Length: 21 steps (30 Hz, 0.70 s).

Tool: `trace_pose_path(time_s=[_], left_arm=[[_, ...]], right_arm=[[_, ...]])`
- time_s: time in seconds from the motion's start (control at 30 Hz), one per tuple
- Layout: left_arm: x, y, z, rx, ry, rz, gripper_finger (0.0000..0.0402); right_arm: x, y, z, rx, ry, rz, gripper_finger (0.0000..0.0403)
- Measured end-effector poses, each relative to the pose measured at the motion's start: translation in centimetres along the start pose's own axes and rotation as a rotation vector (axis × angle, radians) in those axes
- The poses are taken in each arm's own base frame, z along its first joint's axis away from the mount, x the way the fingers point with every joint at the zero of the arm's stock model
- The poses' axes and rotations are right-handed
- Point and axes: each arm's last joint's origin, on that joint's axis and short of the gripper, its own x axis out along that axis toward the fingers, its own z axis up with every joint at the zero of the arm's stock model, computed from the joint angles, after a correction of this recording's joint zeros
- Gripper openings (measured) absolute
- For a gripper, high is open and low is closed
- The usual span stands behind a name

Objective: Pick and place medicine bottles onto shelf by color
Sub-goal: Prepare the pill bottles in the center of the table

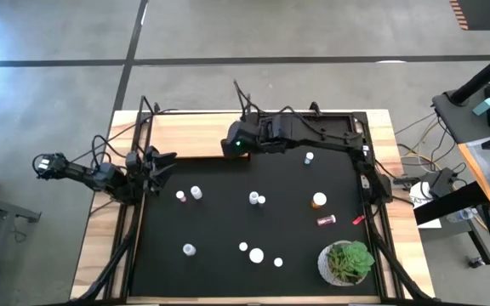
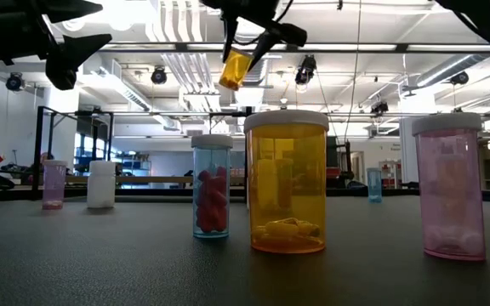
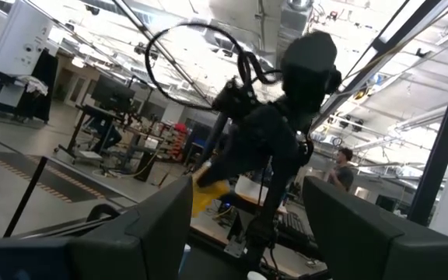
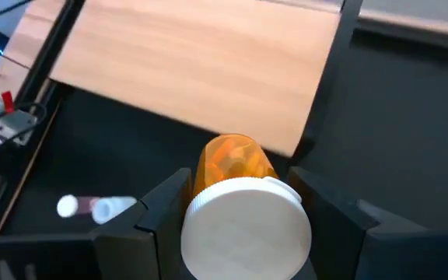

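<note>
Over black mat [image 1: 228,238]: right gripper [image 4: 239,204] clamps orange bottle [image 4: 236,167]
Room: workshop, ceiling lights
Bottle axis: tilted, white cap [image 4: 245,228] toward wrist, base toward shelf [image 4: 201,70]
Left gripper [image 1: 162,163]: fingers apart, at mat's left edge

From above, the right gripper [image 1: 235,144] hides the orange bottle [image 4: 232,162] it carries and covers only the shelf's right end. The bottles [image 1: 196,193] on the mat are too small to read labels.
</note>
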Motion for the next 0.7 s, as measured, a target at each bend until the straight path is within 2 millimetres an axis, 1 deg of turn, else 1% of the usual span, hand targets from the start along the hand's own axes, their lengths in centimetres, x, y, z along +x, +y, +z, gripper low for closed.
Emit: trace_pose_path(time_s=[0.1, 0.17, 0.33, 0.47, 0.6, 0.7], left_arm=[[0.0, 0.0, 0.0, 0.001, 0.002, 0.000, 0.0228], [0.0, 0.0, 0.0, 0.002, 0.003, 0.000, 0.0228], [0.0, 0.0, 0.0, 0.001, 0.003, 0.000, 0.0228], [0.0, 0.0, 0.0, 0.002, 0.003, 0.000, 0.0228], [0.0, 0.0, 0.0, 0.002, 0.003, 0.000, 0.0228], [0.0, 0.0, 0.0, 0.002, 0.002, 0.000, 0.0228]], right_arm=[[0.8, 0.8, -1.4, 0.031, 0.027, -0.013, 0.0191], [1.9, 1.2, -2.5, 0.044, 0.066, -0.033, 0.0191], [6.1, 2.0, -4.5, 0.078, 0.202, -0.077, 0.0191], [9.4, 2.1, -5.9, 0.094, 0.277, -0.130, 0.0191], [11.8, 2.1, -7.1, 0.085, 0.358, -0.155, 0.0192], [13.0, 2.1, -7.8, 0.079, 0.404, -0.175, 0.0192]])
